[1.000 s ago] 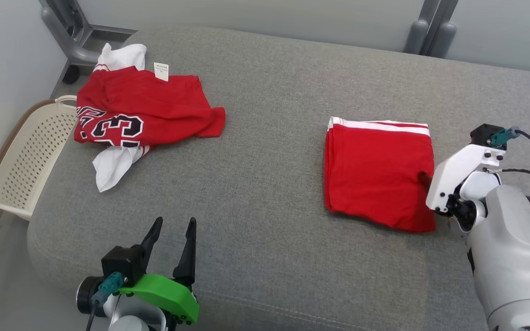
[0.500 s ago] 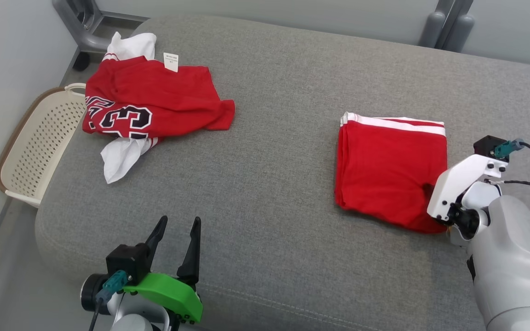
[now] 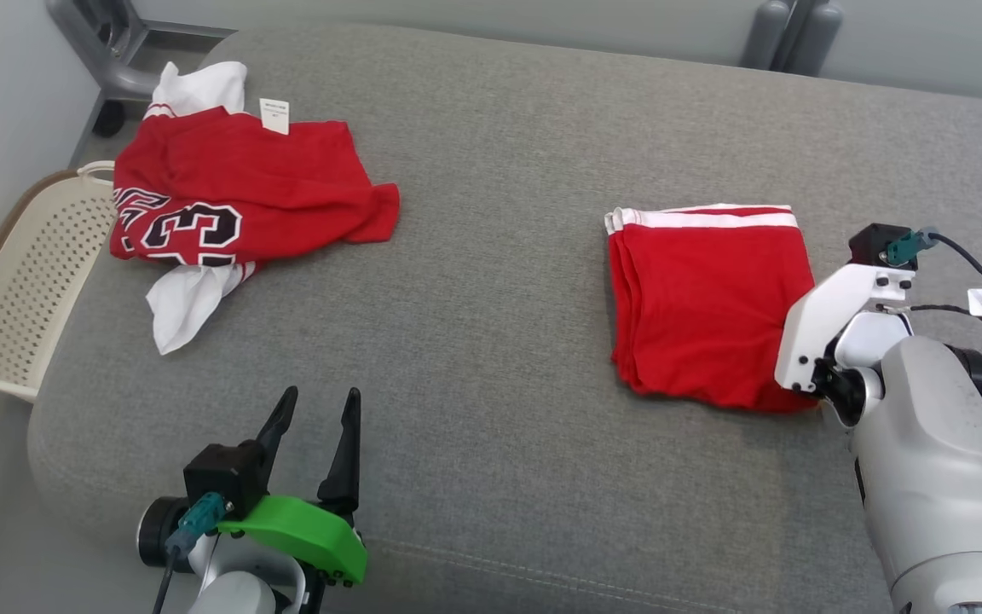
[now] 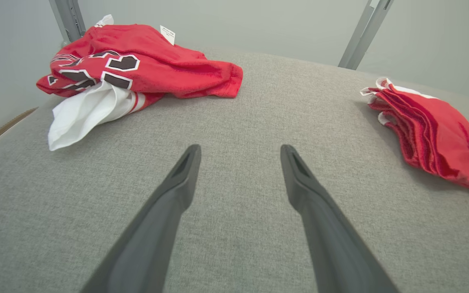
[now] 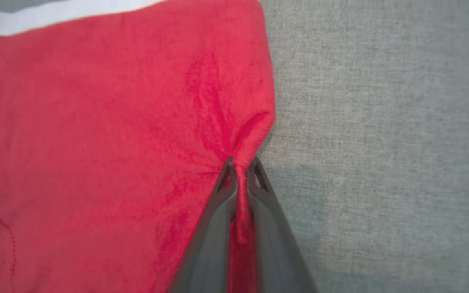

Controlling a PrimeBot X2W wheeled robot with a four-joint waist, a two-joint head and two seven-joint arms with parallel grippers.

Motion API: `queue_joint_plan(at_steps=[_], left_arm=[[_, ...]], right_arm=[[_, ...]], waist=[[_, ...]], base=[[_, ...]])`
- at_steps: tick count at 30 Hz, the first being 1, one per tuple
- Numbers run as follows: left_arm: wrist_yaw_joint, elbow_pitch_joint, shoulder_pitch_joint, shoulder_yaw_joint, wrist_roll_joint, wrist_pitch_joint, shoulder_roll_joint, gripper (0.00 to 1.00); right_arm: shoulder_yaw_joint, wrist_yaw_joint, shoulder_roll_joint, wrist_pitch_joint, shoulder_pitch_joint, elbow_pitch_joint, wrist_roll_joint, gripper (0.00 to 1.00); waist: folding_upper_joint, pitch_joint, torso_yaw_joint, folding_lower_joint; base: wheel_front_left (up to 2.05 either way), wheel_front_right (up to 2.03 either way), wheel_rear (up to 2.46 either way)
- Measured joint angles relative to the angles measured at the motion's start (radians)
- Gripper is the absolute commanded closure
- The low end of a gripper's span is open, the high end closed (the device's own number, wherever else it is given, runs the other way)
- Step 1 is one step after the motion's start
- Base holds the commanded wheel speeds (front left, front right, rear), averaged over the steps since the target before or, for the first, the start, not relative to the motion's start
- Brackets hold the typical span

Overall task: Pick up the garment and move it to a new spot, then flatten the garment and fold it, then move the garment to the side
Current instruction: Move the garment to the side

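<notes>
Your right gripper (image 5: pixel 240 165) clenches a pinched ridge of cloth at the right edge of the folded red garment (image 3: pixel 704 307), which lies at 3 o'clock on the grey cushion (image 3: pixel 499 384). Your left gripper (image 3: pixel 320 396) hovers at 7 o'clock, fingers spread apart. A crumpled jersey (image 3: pixel 235 200) lies at 10 o'clock.

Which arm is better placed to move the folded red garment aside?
Right. The right gripper pinches the folded red garment at its edge; the left gripper hangs open, far away.
</notes>
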Motion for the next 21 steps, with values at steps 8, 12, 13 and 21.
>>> queue_joint_plan(at_steps=[8, 12, 13, 21], left_arm=[[0.001, -0.034, -0.038, 0.001, 0.006, -0.008, 0.004, 0.00], [0.003, -0.055, -0.069, -0.020, 0.042, -0.006, 0.011, 0.00], [0.003, -0.062, -0.077, -0.024, 0.050, -0.005, 0.015, 0.00], [0.007, -0.165, -0.164, -0.076, 0.122, 0.048, 0.040, 0.00]], right_arm=[[0.079, 0.000, -0.014, 0.016, -0.034, -0.065, -0.064, 1.00], [0.099, 0.000, -0.047, 0.007, -0.059, -0.094, -0.085, 1.00], [0.096, 0.000, -0.053, 0.004, -0.066, -0.097, -0.087, 1.00], [0.153, 0.000, -0.129, -0.081, -0.137, -0.091, -0.123, 1.00]], waist=[[0.0000, 0.024, -0.092, 0.0000], [0.0000, 0.044, -0.148, 0.0000], [0.0000, 0.051, -0.163, 0.0000], [0.0000, 0.144, -0.266, 0.0000]], base=[[0.00, 0.00, 0.00], [0.00, 0.00, 0.00], [0.00, 0.00, 0.00], [0.00, 0.00, 0.00]])
